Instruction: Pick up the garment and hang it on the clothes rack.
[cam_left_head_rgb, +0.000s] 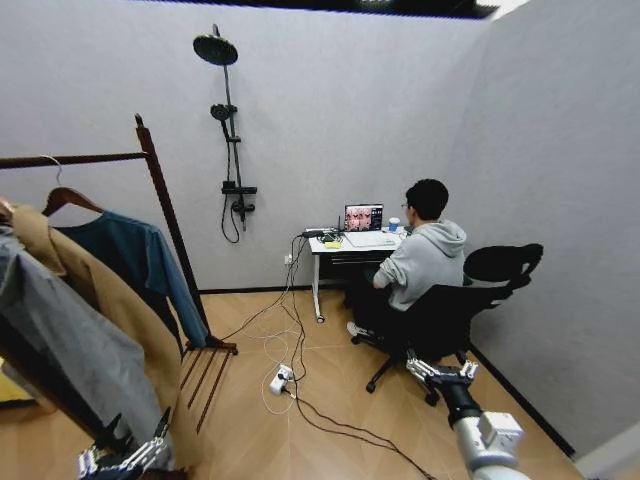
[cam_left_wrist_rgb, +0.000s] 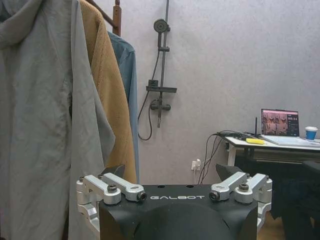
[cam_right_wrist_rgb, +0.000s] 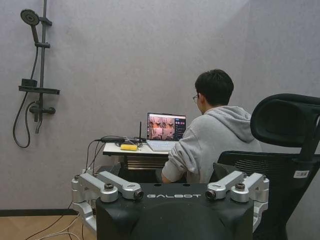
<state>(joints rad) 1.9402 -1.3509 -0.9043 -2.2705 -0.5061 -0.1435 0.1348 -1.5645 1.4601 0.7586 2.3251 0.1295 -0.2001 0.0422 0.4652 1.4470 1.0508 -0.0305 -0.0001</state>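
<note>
garment (cam_left_head_rgb: 140, 255): thin matt cloth | clothes rack (cam_left_head_rgb: 160, 190): dark wood | floor (cam_left_head_rgb: 340, 400): smooth wood

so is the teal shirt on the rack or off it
On it: the teal shirt hangs from a wooden hanger hooked over the rack's top bar.

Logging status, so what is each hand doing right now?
Left hand: open, empty, near the hanging coats.
Right hand: open, empty, held low.

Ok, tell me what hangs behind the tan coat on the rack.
Behind the tan coat the garment hangs on a wooden hanger from the clothes rack. Its shoulder and one sleeve show; the coat covers the rest. Both grippers, left and right, are low and open.
</note>
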